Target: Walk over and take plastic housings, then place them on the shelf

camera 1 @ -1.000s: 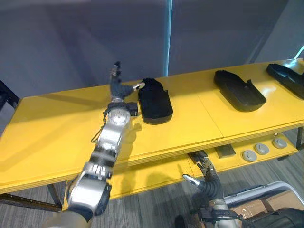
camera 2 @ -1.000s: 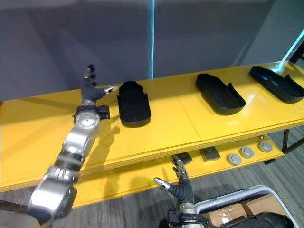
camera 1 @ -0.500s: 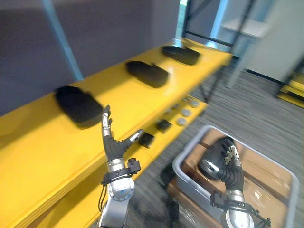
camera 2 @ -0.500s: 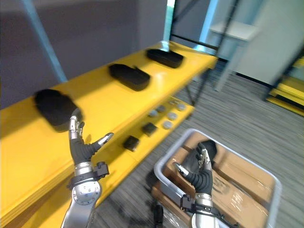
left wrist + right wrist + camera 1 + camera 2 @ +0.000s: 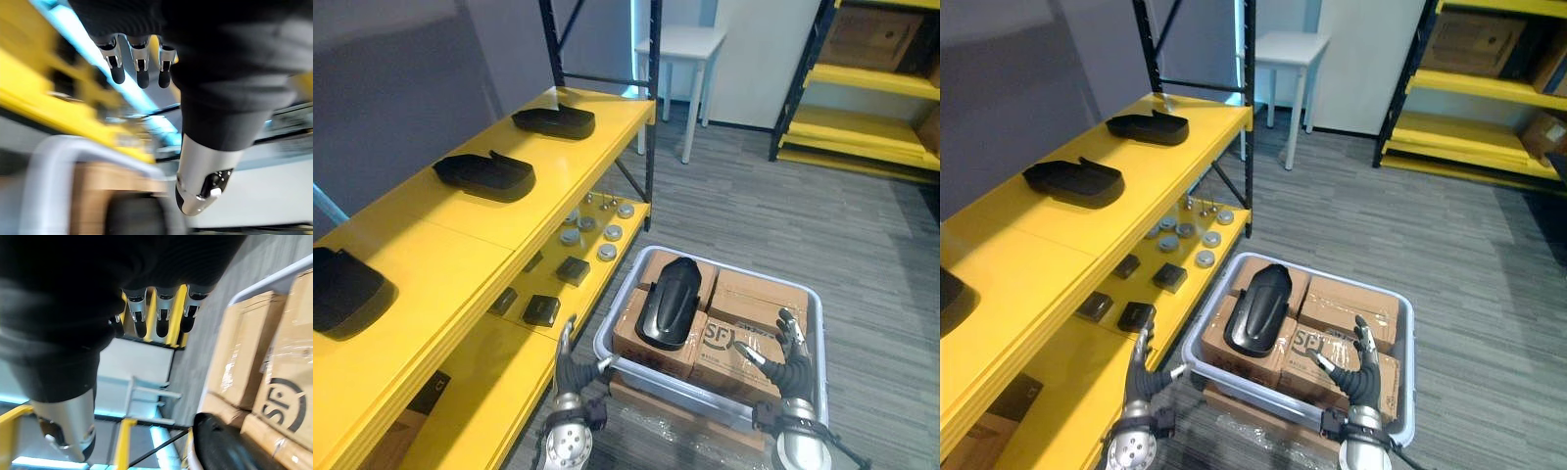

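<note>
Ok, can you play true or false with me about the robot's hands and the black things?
1. A black housing lies on the cardboard boxes in the grey bin. True.
2. The right hand is holding a housing. False: its fingers are straight and it holds nothing.
3. The yellow shelf has other housings on its top level. True.
4. The left hand is curled into a fist. False: its fingers are straight, and it is empty too.
</note>
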You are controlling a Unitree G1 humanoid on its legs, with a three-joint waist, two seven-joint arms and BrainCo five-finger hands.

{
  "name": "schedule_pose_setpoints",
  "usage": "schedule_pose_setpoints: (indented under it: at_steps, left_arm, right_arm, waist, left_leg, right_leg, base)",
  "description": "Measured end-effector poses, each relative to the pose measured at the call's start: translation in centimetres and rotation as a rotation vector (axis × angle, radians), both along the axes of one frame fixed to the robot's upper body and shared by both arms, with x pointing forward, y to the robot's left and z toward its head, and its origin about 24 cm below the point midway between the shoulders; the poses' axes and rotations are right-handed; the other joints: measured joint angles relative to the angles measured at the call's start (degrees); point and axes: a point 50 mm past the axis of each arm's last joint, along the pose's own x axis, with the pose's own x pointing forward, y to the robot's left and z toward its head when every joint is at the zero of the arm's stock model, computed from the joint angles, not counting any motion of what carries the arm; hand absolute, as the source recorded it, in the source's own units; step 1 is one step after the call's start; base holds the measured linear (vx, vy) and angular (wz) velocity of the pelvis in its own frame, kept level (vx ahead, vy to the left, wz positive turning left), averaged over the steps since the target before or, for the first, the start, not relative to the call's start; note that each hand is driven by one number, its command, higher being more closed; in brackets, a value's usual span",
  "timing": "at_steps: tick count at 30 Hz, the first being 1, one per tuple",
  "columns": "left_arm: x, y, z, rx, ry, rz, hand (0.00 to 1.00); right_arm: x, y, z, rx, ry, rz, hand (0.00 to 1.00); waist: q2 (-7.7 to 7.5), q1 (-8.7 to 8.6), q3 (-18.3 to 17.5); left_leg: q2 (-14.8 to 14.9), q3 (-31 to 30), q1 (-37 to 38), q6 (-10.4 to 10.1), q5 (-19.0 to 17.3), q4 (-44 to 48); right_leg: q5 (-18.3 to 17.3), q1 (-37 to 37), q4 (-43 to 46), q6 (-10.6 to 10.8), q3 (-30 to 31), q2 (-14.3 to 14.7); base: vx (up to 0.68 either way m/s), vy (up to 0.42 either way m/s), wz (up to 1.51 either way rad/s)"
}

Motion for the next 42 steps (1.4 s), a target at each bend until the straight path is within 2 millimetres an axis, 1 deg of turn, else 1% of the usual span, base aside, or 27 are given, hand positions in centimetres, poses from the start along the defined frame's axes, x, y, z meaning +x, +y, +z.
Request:
schedule_pose_setpoints:
  at_steps: [1, 2, 3, 4, 5, 6, 7, 8, 9, 10, 12, 13, 15, 18, 20, 23, 26, 27, 29, 32, 34, 35, 36, 38, 40, 41, 42]
  left_arm:
    - [-0.6, 0.6, -1.3, 0.059, 0.059, 0.012, 0.0]
    - [-1.0, 0.8, -2.2, 0.115, 0.105, 0.008, 0.0]
    - [-1.2, 0.9, -2.9, 0.156, 0.135, -0.002, 0.0]
    - [-1.0, 1.0, -3.1, 0.188, 0.146, -0.015, 0.0]
    - [-0.5, 1.0, -3.4, 0.24, 0.153, -0.049, 0.0]
    - [0.0, 1.0, -3.4, 0.27, 0.151, -0.073, 0.0]
    - [0.2, 0.8, -3.6, 0.309, 0.156, -0.104, 0.0]
    - [0.0, 0.9, -4.1, 0.339, 0.172, -0.125, 0.0]
    - [-0.2, 0.9, -4.4, 0.346, 0.185, -0.134, 0.0]
    - [-0.6, 0.9, -5.1, 0.356, 0.214, -0.153, 0.0]
    - [-0.7, 1.1, -5.3, 0.36, 0.207, -0.143, 0.0]
    - [-0.7, 1.1, -5.3, 0.359, 0.206, -0.144, 0.0]
    - [-0.2, 1.0, -5.2, 0.355, 0.188, -0.145, 0.0]
    - [0.1, 1.1, -5.3, 0.33, 0.192, -0.123, 0.0]
    - [0.6, 1.2, -5.3, 0.322, 0.198, -0.116, 0.0]
    - [1.2, 1.8, -5.5, 0.309, 0.221, -0.079, 0.0]
    - [1.4, 2.5, -5.6, 0.287, 0.245, -0.028, 0.0]
    - [1.4, 2.8, -5.8, 0.284, 0.264, -0.01, 0.0]
    - [1.4, 3.1, -5.9, 0.273, 0.277, 0.019, 0.0]
    - [1.4, 3.4, -5.9, 0.247, 0.282, 0.051, 0.0]
    - [1.5, 3.4, -5.8, 0.244, 0.278, 0.053, 0.0]
    - [1.5, 3.4, -5.8, 0.24, 0.279, 0.059, 0.0]
    - [1.5, 3.4, -5.8, 0.232, 0.282, 0.066, 0.0]
    - [1.5, 3.4, -5.8, 0.222, 0.285, 0.071, 0.0]
    - [1.7, 3.0, -5.5, 0.209, 0.261, 0.069, 0.0]
    - [1.8, 2.7, -5.2, 0.202, 0.245, 0.067, 0.0]
    - [2.1, 2.1, -4.3, 0.188, 0.195, 0.053, 0.0]
  right_arm:
    - [1.6, 0.1, -0.2, -0.009, 0.022, -0.035, 0.0]
    - [3.3, 0.0, 0.2, -0.005, 0.017, -0.078, 0.0]
    - [4.5, -0.1, 1.0, 0.001, -0.003, -0.113, 0.0]
    - [5.2, -0.2, 1.6, 0.02, -0.018, -0.144, 0.0]
    - [6.4, -0.5, 3.3, 0.044, -0.075, -0.202, 0.0]
    - [7.5, -1.0, 4.8, 0.06, -0.121, -0.248, 0.0]
    - [8.8, -1.7, 6.6, 0.073, -0.156, -0.3, 0.0]
    - [10.1, -2.2, 8.0, 0.075, -0.17, -0.336, 0.0]
    - [10.7, -2.5, 8.7, 0.072, -0.176, -0.353, 0.0]
    - [11.5, -3.2, 10.0, 0.063, -0.186, -0.384, 0.0]
    - [12.8, -4.5, 12.0, 0.04, -0.19, -0.429, 0.0]
    - [12.9, -4.6, 12.2, 0.036, -0.187, -0.434, 0.0]
    - [13.7, -6.5, 13.5, -0.004, -0.162, -0.478, 0.0]
    - [14.1, -7.7, 13.9, 0.004, -0.121, -0.501, 0.0]
    - [14.3, -8.2, 13.1, 0.003, -0.057, -0.506, 0.0]
    - [14.7, -7.4, 11.4, -0.013, 0.037, -0.435, 0.0]
    - [14.9, -7.1, 11.9, -0.042, 0.032, -0.405, 0.0]
    - [15.1, -6.8, 12.0, -0.042, 0.034, -0.379, 1.0]
    - [15.3, -6.1, 11.9, -0.053, 0.04, -0.351, 1.0]
    - [15.6, -5.1, 11.8, -0.07, 0.042, -0.3, 1.0]
    - [15.5, -4.7, 11.6, -0.079, 0.034, -0.277, 1.0]
    - [15.5, -4.4, 11.3, -0.096, 0.041, -0.26, 1.0]
    - [15.5, -3.8, 11.1, -0.143, 0.051, -0.235, 1.0]
    - [15.7, -3.1, 11.0, -0.169, 0.058, -0.204, 1.0]
    - [15.7, -2.5, 10.7, -0.227, 0.095, -0.191, 1.0]
    - [15.7, -2.6, 10.6, -0.242, 0.101, -0.196, 1.0]
    - [15.7, -2.9, 10.6, -0.261, 0.114, -0.205, 1.0]
  waist:
    - [0.34, 0.85, 0.71]
    - [1.35, 1.39, 2.06]
    - [2.06, 1.86, 3.69]
    - [1.51, 2.19, 5.01]
    - [1.11, 2.3, 7.09]
    - [1.07, 2.54, 8.61]
    - [1.02, 3.09, 9.7]
    - [0.85, 3.45, 10.18]
    - [0.8, 3.85, 10.55]
    - [0.82, 4.82, 11.22]
    - [0.86, 5.41, 11.63]
    - [0.86, 5.51, 11.63]
    - [0.96, 6.46, 11.81]
    - [1.11, 6.54, 12.0]
    - [1.18, 7.12, 12.23]
    - [1.23, 7.44, 12.53]
    - [1.16, 7.46, 13.12]
    - [1.1, 7.44, 13.15]
    - [1.0, 7.38, 13.21]
    - [0.09, 6.87, 13.74]
    - [-0.1, 6.78, 13.76]
    - [-0.19, 6.77, 13.81]
    - [-0.33, 6.65, 13.89]
    - [-0.51, 6.4, 14.0]
    - [-0.83, 6.37, 14.17]
    - [-0.87, 6.4, 14.2]
    - [-0.99, 6.42, 14.27]
  left_leg:
    - [-0.49, -1.65, 1.05, 0.19, 0.49, -9.61]
    - [-0.55, -2.96, 2.21, 0.4, 5.17, -17.69]
    - [-0.32, -3.52, 2.45, -1.59, 10.76, -19.11]
    - [-1.13, -3.27, 2.3, -1.43, 11.56, -19.74]
    - [-2.73, -3.64, 1.74, -0.43, 12.96, -22.27]
    - [-3.86, -3.61, 1.03, 0.17, 14.46, -24.21]
    - [-5.13, -3.27, 0.12, 0.83, 16.16, -26.84]
    - [-6.06, -2.93, -0.48, 1.49, 17.41, -29.24]
    - [-6.39, -2.43, -0.47, 1.7, 17.87, -30.16]
    - [-6.91, -1.59, -0.55, 2.21, 18.36, -30.99]
    - [-7.55, -1.61, -1.51, 2.49, 18.56, -31.19]
    - [-7.57, -1.65, -1.63, 2.5, 18.56, -31.2]
    - [-7.75, -2.2, -3.0, 2.61, 18.63, -31.09]
    - [-7.94, -3.53, -4.57, 2.78, 18.76, -30.74]
    - [-7.99, -4.1, -5.02, 2.8, 18.77, -30.67]
    - [-7.81, -5.76, -6.29, 2.74, 18.81, -30.71]
    - [-7.36, -6.64, -6.57, 2.51, 19.11, -30.83]
    - [-7.19, -6.79, -6.52, 2.45, 19.16, -30.91]
    - [-6.94, -6.88, -6.48, 2.49, 19.4, -31.28]
    - [-6.32, -6.89, -5.59, 1.95, 20.49, -33.09]
    - [-5.9, -6.94, -5.24, 1.4, 21.41, -34.17]
    - [-5.6, -6.82, -4.66, 1.49, 22.09, -35.36]
    - [-5.42, -6.7, -4.02, 1.0, 22.87, -36.52]
    - [-4.82, -6.64, -3.3, 0.77, 23.71, -37.67]
    - [-4.03, -6.71, -1.85, 0.35, 24.82, -39.79]
    - [-3.89, -6.76, -1.53, 0.24, 25.04, -40.25]
    - [-3.68, -6.8, -0.91, 0.29, 25.5, -41.13]
  right_leg:
    - [0.09, -0.1, -0.01, 0.16, 0.82, -0.05]
    - [0.0, -0.18, 0.02, 0.8, 1.16, 0.39]
    - [0.06, -0.23, 0.04, 1.54, 2.11, 0.68]
    - [0.32, -0.69, 0.02, 2.0, 2.1, -0.15]
    - [0.42, -2.24, 0.09, 2.67, 1.63, -1.86]
    - [0.86, -3.67, 0.03, 3.36, 1.01, -3.02]
    - [1.42, -5.52, -0.43, 4.17, 1.12, -4.23]
    - [2.12, -6.77, -1.46, 4.87, 1.57, -5.06]
    - [2.47, -7.16, -1.87, 5.13, 1.93, -5.39]
    - [3.04, -7.7, -2.54, 5.46, 2.62, -5.98]
    - [3.62, -8.38, -3.26, 6.11, 2.76, -6.58]
    - [3.66, -8.49, -3.27, 6.15, 2.76, -6.61]
    - [3.89, -9.48, -3.27, 6.35, 2.26, -6.63]
    - [3.93, -10.27, -3.2, 6.42, 1.73, -6.57]
    - [3.94, -10.46, -3.13, 6.44, 1.25, -6.48]
    - [3.94, -11.22, -2.84, 6.44, 0.58, -6.0]
    - [3.95, -11.73, -1.92, 6.44, 0.6, -5.41]
    - [3.95, -11.73, -1.78, 6.43, 0.64, -5.22]
    - [3.95, -11.83, -1.78, 6.43, 0.69, -4.98]
    - [3.93, -11.88, -1.81, 6.41, 0.79, -4.44]
    - [3.88, -11.86, -2.21, 6.33, 0.8, -4.07]
    - [3.68, -11.85, -2.26, 6.03, 0.79, -3.84]
    - [3.51, -11.83, -2.26, 5.77, 0.79, -3.53]
    - [3.43, -11.78, -2.21, 5.53, 0.78, -3.07]
    - [3.29, -11.21, -2.21, 5.07, 0.71, -2.48]
    - [3.27, -11.08, -2.21, 5.03, 0.69, -2.35]
    - [3.22, -10.83, -2.22, 4.95, 0.61, -2.19]
  base:
    - [0.16, 0.172, -0.37]
    - [0.15, 0.188, -0.46]
    - [0.1, 0.174, -0.29]
    - [0.04, 0.152, 0.01]
    - [0.01, 0.175, 0.27]
    - [-0.01, 0.187, 0.32]
    - [-0.02, 0.175, 0.21]
    - [0.0, 0.13, 0.06]
    - [0.04, 0.117, -0.11]
    - [0.06, 0.095, -0.14]
    - [0.05, 0.076, -0.02]
    - [0.04, 0.044, 0.07]
    - [0.04, 0.03, 0.1]
    - [0.01, 0.017, 0.19]
    - [0.01, 0.011, 0.13]
    - [0.0, 0.001, 0.19]
    - [0.01, -0.017, 0.08]
    - [0.0, 0.0, 0.0]
    - [0.0, 0.0, 0.0]
    - [0.01, -0.057, -0.05]
    - [0.0, -0.066, -0.05]
    - [0.0, -0.075, -0.08]
    - [0.0, -0.091, -0.08]
    - [0.0, -0.076, -0.06]
    - [0.01, -0.07, 0.0]
    - [0.03, -0.054, 0.04]
    - [0.03, -0.044, 0.04]
